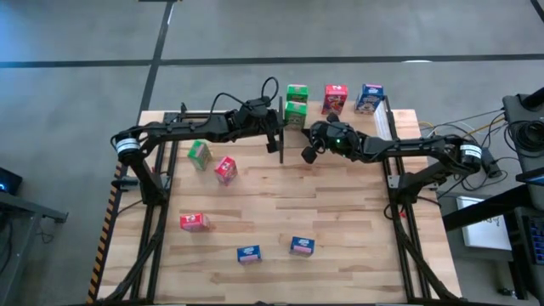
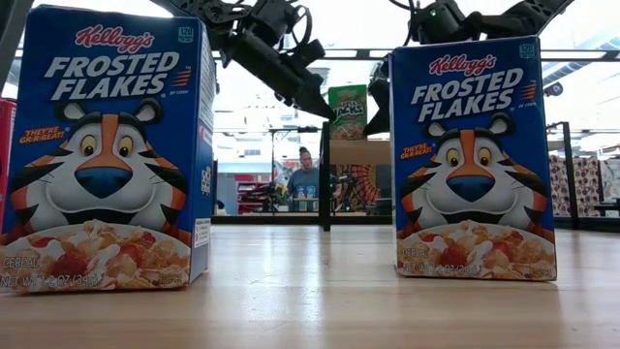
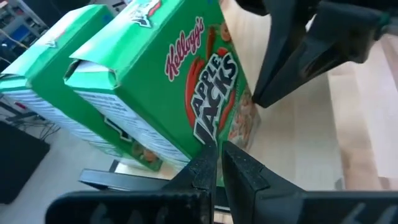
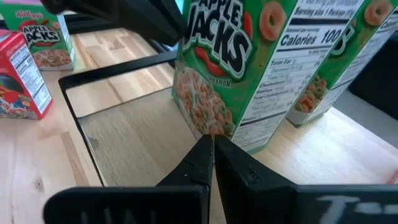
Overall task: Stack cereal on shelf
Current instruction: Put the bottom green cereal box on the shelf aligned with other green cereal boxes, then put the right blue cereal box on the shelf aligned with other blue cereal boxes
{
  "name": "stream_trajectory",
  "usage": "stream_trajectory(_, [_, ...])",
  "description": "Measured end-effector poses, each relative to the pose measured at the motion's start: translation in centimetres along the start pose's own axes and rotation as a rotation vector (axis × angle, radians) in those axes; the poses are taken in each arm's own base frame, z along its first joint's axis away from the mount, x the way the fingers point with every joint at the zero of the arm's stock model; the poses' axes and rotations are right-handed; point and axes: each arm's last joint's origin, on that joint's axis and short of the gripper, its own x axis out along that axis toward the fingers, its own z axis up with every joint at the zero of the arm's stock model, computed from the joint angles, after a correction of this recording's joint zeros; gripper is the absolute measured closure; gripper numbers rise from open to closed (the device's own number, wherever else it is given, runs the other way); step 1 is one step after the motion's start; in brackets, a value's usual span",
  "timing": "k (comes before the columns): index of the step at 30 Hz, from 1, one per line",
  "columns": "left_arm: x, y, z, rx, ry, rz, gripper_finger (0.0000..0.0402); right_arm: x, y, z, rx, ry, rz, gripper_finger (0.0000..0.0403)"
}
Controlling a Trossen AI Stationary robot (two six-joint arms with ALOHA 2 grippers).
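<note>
On the raised light-wood shelf point(image 2: 360, 152) at the table's far edge stand two green cereal boxes, one point(image 1: 295, 113) in front of the other point(image 1: 297, 92). A red box point(image 1: 336, 98) and a blue box point(image 1: 371, 98) stand to their right. My left gripper point(image 3: 214, 152) and my right gripper point(image 4: 211, 142) are both shut, and their tips sit at the front green box point(image 2: 349, 111) from its left and right. The box stands upright on its base. My left gripper's shut fingertips lie against the front green box's printed face, low down near a corner point(image 3: 210, 138). They come slanting from the table's near left. My right gripper's shut fingertips lie against the bottom edge of the same printed face point(image 4: 208, 127). They come slanting from the near right.
Loose cereal boxes lie on the plank table: a green one point(image 1: 199, 153), two red point(image 1: 225, 169) point(image 1: 194, 222) and two blue point(image 1: 249, 253) point(image 1: 301, 246). A black shelf post point(image 1: 280, 144) stands between the two grippers. A person point(image 2: 305, 176) shows in the room beyond.
</note>
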Motion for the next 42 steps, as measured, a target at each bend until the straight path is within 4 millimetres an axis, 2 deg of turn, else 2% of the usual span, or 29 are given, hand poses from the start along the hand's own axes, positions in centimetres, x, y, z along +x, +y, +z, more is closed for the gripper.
stream_trajectory(7, [0.0, 0.1, 0.0, 0.001, -0.002, 0.003, 0.0394, 0.0, 0.0, 0.0, -0.001, 0.001, -0.004, 0.0394])
stream_trajectory(12, [0.0, 0.1, 0.0, -0.004, -0.003, 0.003, 0.0394, 0.0, -0.2, 0.0, 0.0, 0.002, -0.08, 0.0394])
stream_trajectory(22, [0.0, 0.1, 0.0, -0.011, -0.003, 0.002, 0.0394, -0.1, -0.2, 0.0, -0.001, 0.003, -0.077, 0.0394])
stream_trajectory(26, [-0.2, -0.3, 0.0, -0.007, 0.015, -0.015, 0.0394, -0.7, 0.1, 0.4, -0.003, -0.009, -0.054, 0.0394])
stream_trajectory(32, [-2.1, -0.8, 0.8, 0.007, 0.025, -0.096, 0.0394, -2.6, 1.0, 1.1, -0.004, -0.021, -0.002, 0.0394])
stream_trajectory(38, [-5.0, -1.2, 1.7, 0.005, -0.037, -0.221, 0.0394, -4.8, 2.8, 1.8, -0.006, -0.055, 0.087, 0.0394])
stream_trajectory(42, [-7.1, -1.9, 1.2, 0.008, -0.06, -0.243, 0.0394, -6.2, 4.1, 2.2, 0.023, -0.073, 0.2, 0.0394])
